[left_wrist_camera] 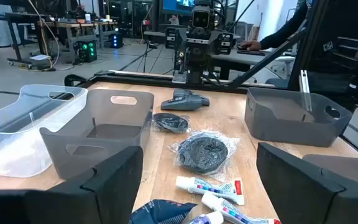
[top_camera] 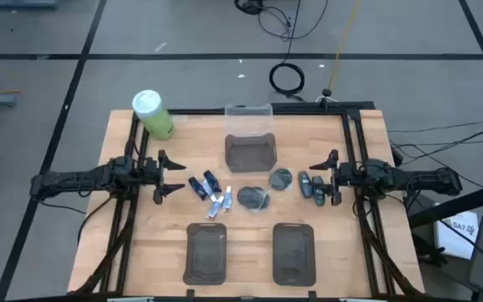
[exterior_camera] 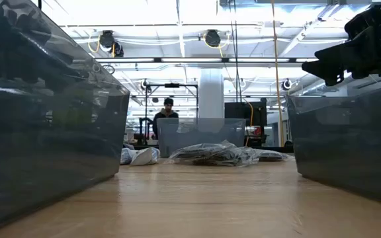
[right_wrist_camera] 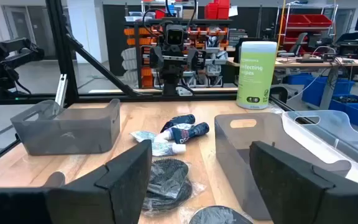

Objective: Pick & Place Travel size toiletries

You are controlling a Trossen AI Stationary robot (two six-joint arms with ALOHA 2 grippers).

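Note:
The toiletries lie loose on the table's middle: dark blue mini tubes (top_camera: 204, 183) (right_wrist_camera: 182, 127), white-and-pale-blue mini tubes (top_camera: 222, 203) (left_wrist_camera: 210, 185), two round dark brushes in clear wrap (top_camera: 252, 198) (top_camera: 281, 178) (left_wrist_camera: 202, 151), and small dark bottles (top_camera: 309, 185) (left_wrist_camera: 188, 99). My left gripper (top_camera: 170, 176) (left_wrist_camera: 201, 199) hovers open just left of the blue tubes. My right gripper (top_camera: 317, 178) (right_wrist_camera: 201, 186) hovers open above the dark bottles, which its own wrist view does not show. Neither touches anything.
Three dark grey trays stand on the table: one at the far middle (top_camera: 251, 152), two at the near edge (top_camera: 205, 252) (top_camera: 293, 252). A clear tray (top_camera: 250, 113) sits behind the far one. A big green bottle with a white cap (top_camera: 152, 113) stands far left. A person stands in the room beyond (exterior_camera: 168, 112).

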